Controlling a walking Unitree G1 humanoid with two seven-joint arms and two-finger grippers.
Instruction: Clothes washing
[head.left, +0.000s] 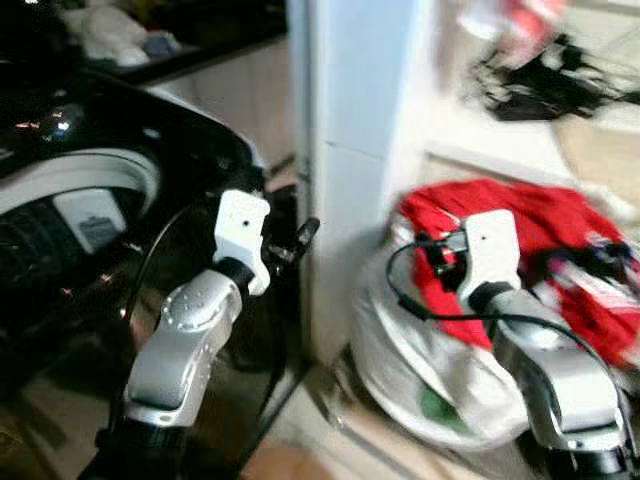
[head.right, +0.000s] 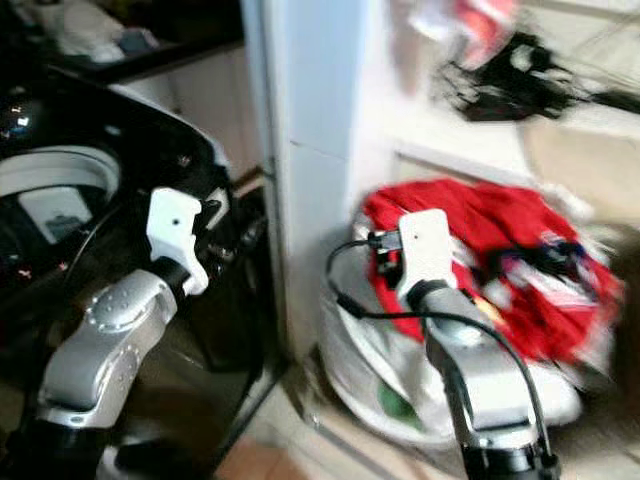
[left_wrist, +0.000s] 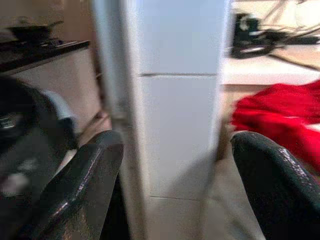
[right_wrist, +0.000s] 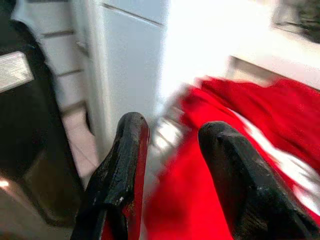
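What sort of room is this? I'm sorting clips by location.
Probably a home laundry corner: a black washing machine stands left of a white tiled pillar, and a basket heaped with red clothes sits on the right.

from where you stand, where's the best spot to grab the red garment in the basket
Probably the bunched top fold of the red garment, heaped loosely above the rim of the white basket. Come down from above with the right gripper, whose fingers are open beside the cloth. The raised crumple offers something to pinch; the blur hides finer folds.
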